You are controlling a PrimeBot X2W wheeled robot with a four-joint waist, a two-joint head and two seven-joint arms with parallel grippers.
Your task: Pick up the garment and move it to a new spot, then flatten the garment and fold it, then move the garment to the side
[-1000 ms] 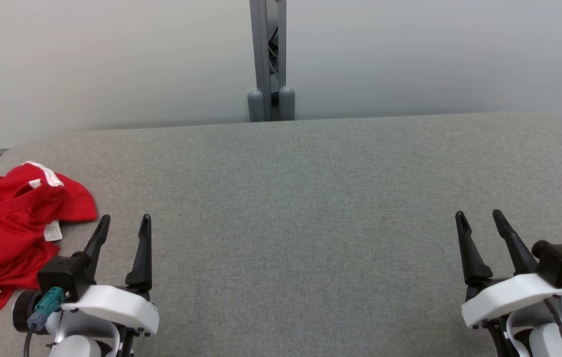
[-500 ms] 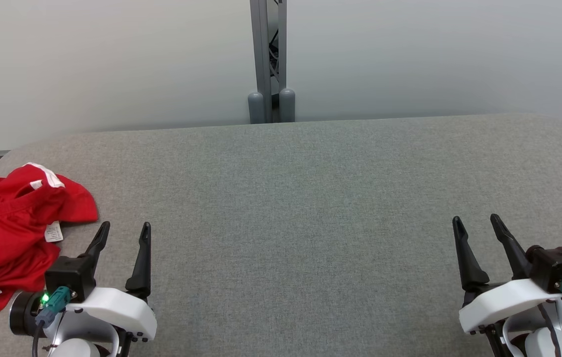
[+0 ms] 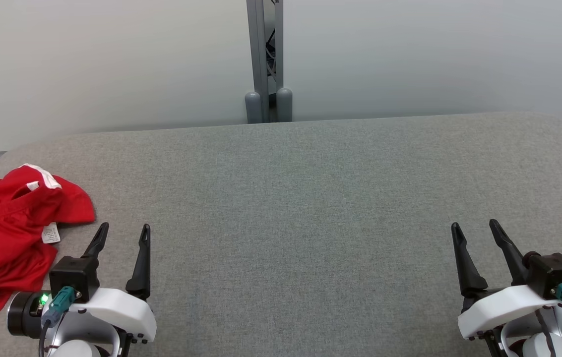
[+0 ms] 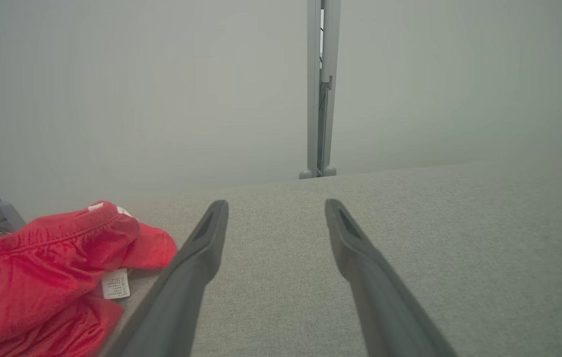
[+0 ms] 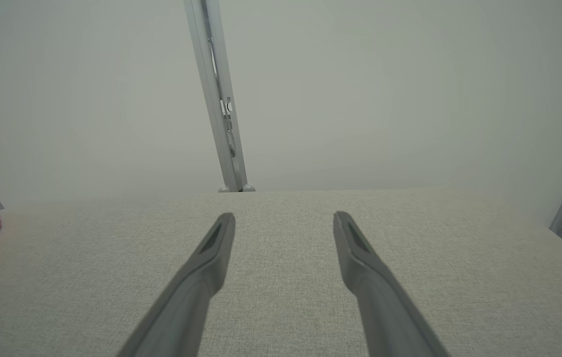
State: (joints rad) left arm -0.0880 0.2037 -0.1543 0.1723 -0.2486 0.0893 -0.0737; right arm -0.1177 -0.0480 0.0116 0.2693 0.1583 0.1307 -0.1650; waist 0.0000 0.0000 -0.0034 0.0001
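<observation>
Head view, crumpled red garment [image 3: 3,238] beside spread left hand [image 3: 125,226], grey table [image 3: 310,198]

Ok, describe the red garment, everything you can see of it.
The garment is red, thin and slightly shiny, like sports fabric, with white striped trim at two edges and a small white label turned outward. It lies crumpled and unfolded at the left end of the grey table, running past the head view's left edge. The open left gripper stands beside it, fingers off the cloth.
</observation>
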